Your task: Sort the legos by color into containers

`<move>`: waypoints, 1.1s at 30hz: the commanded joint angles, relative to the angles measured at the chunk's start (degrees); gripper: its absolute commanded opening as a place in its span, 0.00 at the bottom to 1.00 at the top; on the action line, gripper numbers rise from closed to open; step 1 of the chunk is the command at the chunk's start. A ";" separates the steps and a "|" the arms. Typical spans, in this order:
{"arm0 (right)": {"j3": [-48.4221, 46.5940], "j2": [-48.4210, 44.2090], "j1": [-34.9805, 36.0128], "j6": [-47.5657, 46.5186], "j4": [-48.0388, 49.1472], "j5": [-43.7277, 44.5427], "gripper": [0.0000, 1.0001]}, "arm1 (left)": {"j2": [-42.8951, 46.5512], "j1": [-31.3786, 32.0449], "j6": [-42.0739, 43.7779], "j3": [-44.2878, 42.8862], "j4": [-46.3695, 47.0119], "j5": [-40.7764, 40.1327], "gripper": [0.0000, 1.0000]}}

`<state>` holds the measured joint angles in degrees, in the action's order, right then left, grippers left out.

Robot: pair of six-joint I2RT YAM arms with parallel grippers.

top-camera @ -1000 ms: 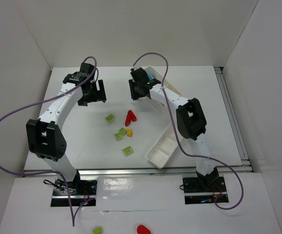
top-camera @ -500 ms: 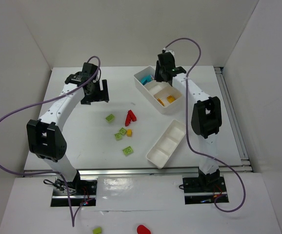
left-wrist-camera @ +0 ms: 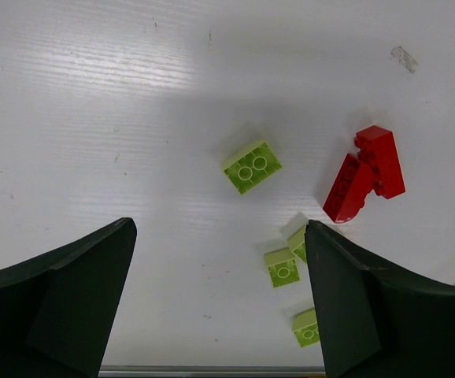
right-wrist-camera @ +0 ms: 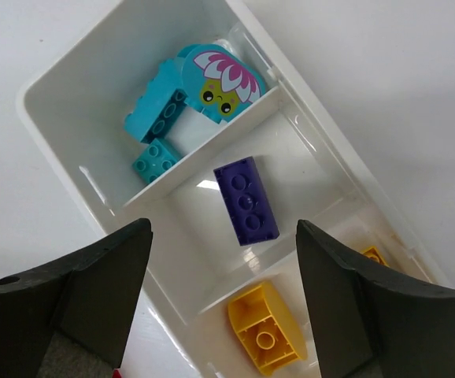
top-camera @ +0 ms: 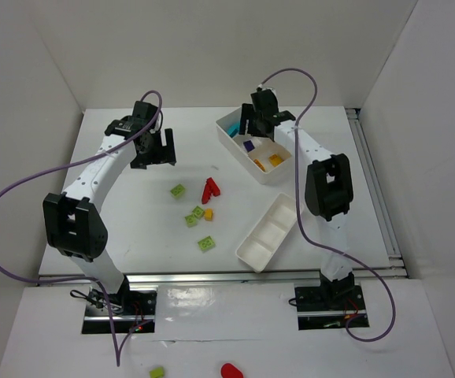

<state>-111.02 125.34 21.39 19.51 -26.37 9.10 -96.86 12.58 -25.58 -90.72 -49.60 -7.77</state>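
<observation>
My right gripper's [right-wrist-camera: 221, 236] fingers, spread wide, hang over a purple studded plastic brick [right-wrist-camera: 246, 201] lying between them in a white divided tray [right-wrist-camera: 70, 79]; lowering might clip a divider wall [right-wrist-camera: 212, 146].

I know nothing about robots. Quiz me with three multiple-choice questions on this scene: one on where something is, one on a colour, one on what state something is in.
1. Where is the purple brick?
A. In the tray, in the compartment next to the teal bricks.
B. Among the teal bricks.
C. Held in a gripper.

2. What colour are the two touching bricks on the table?
A. Teal.
B. Purple.
C. Red.

3. How is the left gripper?
A. Open and empty.
B. Shut on a green brick.
C. Shut on a red brick.

Answers: 1 A, it lies flat on that compartment's floor, a divider away from the teal ones. 2 C, the left wrist view shows both are red. 3 A, its fingers stand wide apart above the table with nothing between them.
</observation>
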 commanded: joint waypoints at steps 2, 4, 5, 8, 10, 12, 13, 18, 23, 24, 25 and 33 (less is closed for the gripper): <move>1.59 -5.69 1.11 -1.04 2.63 1.34 0.81 | 2.38 0.17 0.89 -1.13 0.56 -0.66 0.97; 5.79 -9.30 3.21 -2.36 4.57 2.93 0.76 | 2.38 0.17 0.89 -1.65 0.56 -0.67 0.97; 7.47 -11.15 4.09 -3.06 4.57 3.55 0.74 | 2.38 0.17 0.89 -1.66 0.56 -0.67 0.97; 15.73 -17.57 8.91 -5.44 4.57 3.55 0.74 | 2.38 0.17 0.89 -1.66 0.56 -1.19 0.97; 20.47 -21.35 11.82 -7.98 3.96 2.86 0.74 | 1.85 0.17 0.89 -1.66 0.56 -1.19 0.97; 28.03 -23.55 15.78 -10.70 3.96 1.20 0.74 | 1.33 0.17 0.89 -1.66 0.56 -1.19 0.97; 30.23 -23.56 16.83 -11.33 3.96 0.22 0.74 | 1.32 0.17 0.89 -1.66 0.56 -1.19 0.97; 35.78 -23.04 22.63 -12.12 2.46 -3.57 0.80 | 0.18 0.69 0.36 -2.36 0.56 -0.49 0.97; 35.79 -19.96 23.70 -11.33 3.16 -2.95 0.78 | 0.18 0.69 0.36 -2.89 0.56 -0.49 0.97; 35.18 -19.35 23.70 -11.33 3.78 -2.43 0.77 | 0.18 1.21 0.36 -2.89 0.56 -0.49 0.97; 35.17 -18.04 23.70 -11.33 3.78 -2.42 0.76 | 0.18 1.22 0.36 -2.89 0.56 -0.49 0.97; 30.53 -10.74 23.09 -11.33 7.56 -3.30 0.73 | 0.18 1.22 0.36 -2.36 0.56 -1.01 0.97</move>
<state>-76.84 112.55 44.86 8.62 -22.57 5.32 -96.88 13.54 -25.58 -91.50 -49.34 -8.29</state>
